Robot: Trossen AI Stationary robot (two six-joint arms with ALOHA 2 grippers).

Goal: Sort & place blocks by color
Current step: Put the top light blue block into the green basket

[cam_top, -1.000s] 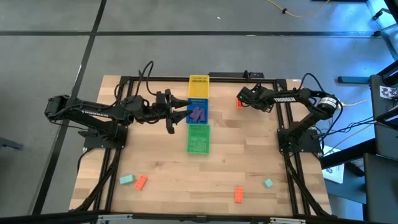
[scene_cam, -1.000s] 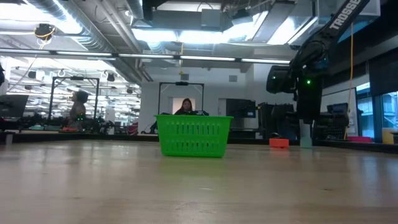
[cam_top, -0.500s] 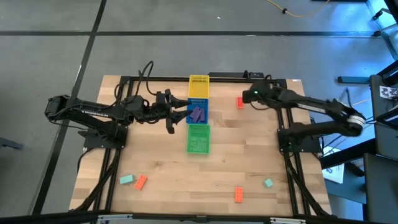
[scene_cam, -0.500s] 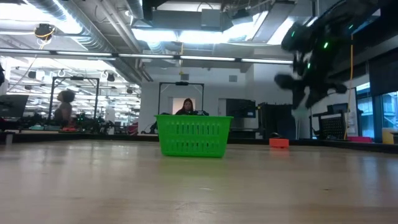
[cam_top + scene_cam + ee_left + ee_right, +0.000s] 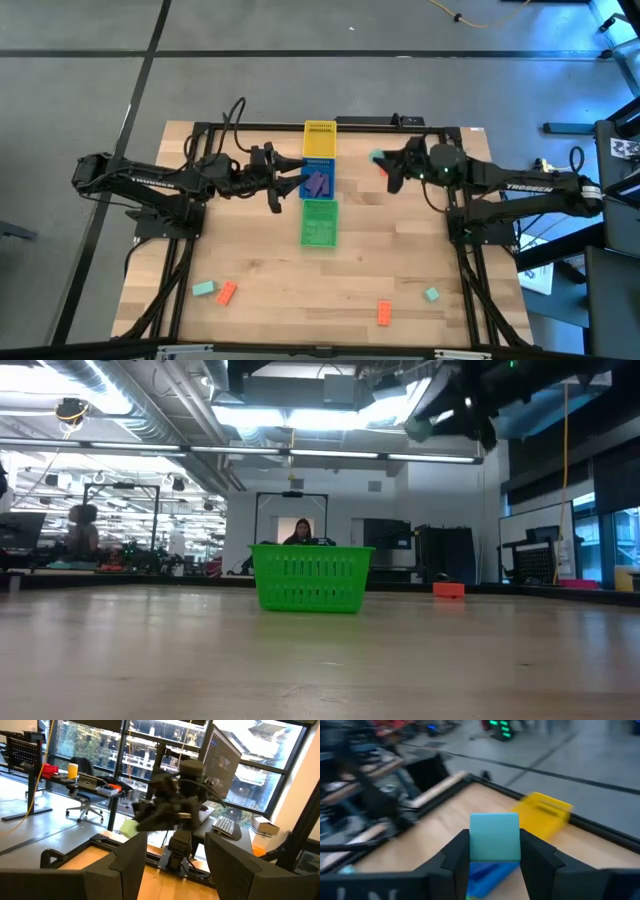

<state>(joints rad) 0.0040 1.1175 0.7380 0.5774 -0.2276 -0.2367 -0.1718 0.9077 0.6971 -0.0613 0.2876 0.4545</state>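
Observation:
My right gripper [image 5: 383,163] hangs high over the table's far side, right of the trays, shut on a teal block [image 5: 494,844], which also shows in the high view as a teal block [image 5: 376,157]. My left gripper [image 5: 279,186] waits open and empty at the left edge of the blue tray [image 5: 318,181], which holds purple blocks. In a row with it stand the yellow tray [image 5: 319,140] and the green tray [image 5: 319,222]. An orange block [image 5: 448,589] lies on the table below the right gripper. Several more blocks lie near the near edge. My right gripper pinches the teal block between its two fingers [image 5: 457,855], one on each of two opposite side faces [image 5: 475,847]. The block's end face looks toward the wrist camera. It is lifted clear, high above the table.
Near the near edge lie a teal block [image 5: 204,288], an orange block [image 5: 227,293], another orange block [image 5: 384,312] and a teal block [image 5: 431,294]. A black frame [image 5: 330,124] borders the table. A person sits in the room behind the green tray [image 5: 311,578].
My right gripper has risen from table height at the far right, lifting the teal block clear of the table, and has tipped over while its arm swung out. The orange block beside it stayed in place.

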